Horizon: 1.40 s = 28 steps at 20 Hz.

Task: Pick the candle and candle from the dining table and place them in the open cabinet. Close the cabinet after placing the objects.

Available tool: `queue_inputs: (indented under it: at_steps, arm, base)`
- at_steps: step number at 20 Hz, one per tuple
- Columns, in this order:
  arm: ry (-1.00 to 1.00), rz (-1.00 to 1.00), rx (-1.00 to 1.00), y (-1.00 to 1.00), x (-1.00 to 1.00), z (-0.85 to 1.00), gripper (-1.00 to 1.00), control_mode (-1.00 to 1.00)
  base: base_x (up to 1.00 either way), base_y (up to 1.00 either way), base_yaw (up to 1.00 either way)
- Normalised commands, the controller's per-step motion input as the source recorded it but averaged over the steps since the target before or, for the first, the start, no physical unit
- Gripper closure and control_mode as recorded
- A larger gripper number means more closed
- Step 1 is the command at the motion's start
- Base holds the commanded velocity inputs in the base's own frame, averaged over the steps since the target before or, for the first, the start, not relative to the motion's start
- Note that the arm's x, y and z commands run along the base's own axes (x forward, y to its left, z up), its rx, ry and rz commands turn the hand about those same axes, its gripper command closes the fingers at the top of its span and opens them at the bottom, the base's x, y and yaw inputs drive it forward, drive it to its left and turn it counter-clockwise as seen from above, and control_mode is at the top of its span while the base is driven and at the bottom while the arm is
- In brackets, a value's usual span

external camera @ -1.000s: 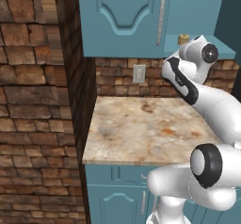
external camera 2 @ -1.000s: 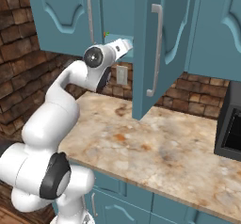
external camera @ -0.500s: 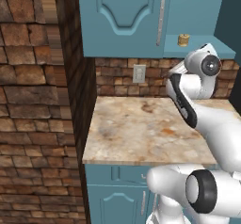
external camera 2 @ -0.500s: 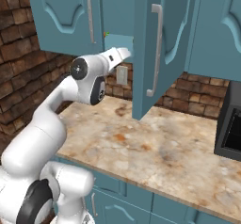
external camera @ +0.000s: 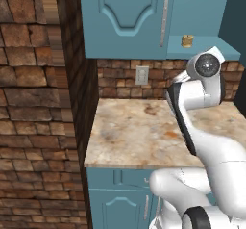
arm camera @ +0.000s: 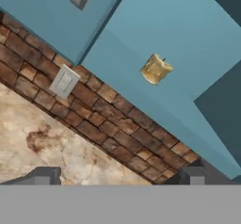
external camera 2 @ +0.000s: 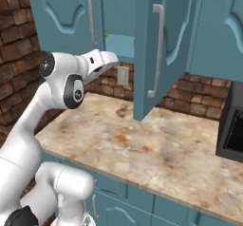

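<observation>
Left base view, dining table: it is lying broad under the cabinet, its marbled top reaching to the brick wall.
Cabinet: it is hanging above the table; in the right base view one door is standing open.
Gripper: its fingers are standing wide apart, holding nothing, pointing forward toward the shelf's edge and the brick wall below it.
Candle: the squat yellowish one is sitting upright on the shelf inside the cabinet.
</observation>
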Motion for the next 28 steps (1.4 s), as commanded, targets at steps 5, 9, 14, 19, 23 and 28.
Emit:
queue_inputs:
  at_steps: [5, 9, 14, 19, 23, 28]
  arm:
    - [-0.01, 0.0, 0.0, -0.1, -1.0, -0.03, -1.0, -1.0]
    - [-0.01, 0.0, 0.0, -0.08, -1.0, 0.0, -1.0, -1.0]
    - [0.0, 0.01, 0.0, 0.0, -0.99, 0.0, -1.0, -1.0]
    - [0.01, 0.08, 0.04, 0.0, -0.98, 0.0, -1.0, -1.0]
    - [0.01, 0.11, 0.05, 0.0, -1.0, 0.0, -1.0, -1.0]
    - [0.0, 0.07, 0.0, 0.06, -0.97, 0.0, -1.0, -1.0]
  base:
    - [0.0, 0.0, 0.0]
    - [0.0, 0.0, 0.0]
    - [0.0, 0.0, 0.0]
    - [0.0, 0.0, 0.0]
    - [0.0, 0.0, 0.0]
    - [0.0, 0.0, 0.0]
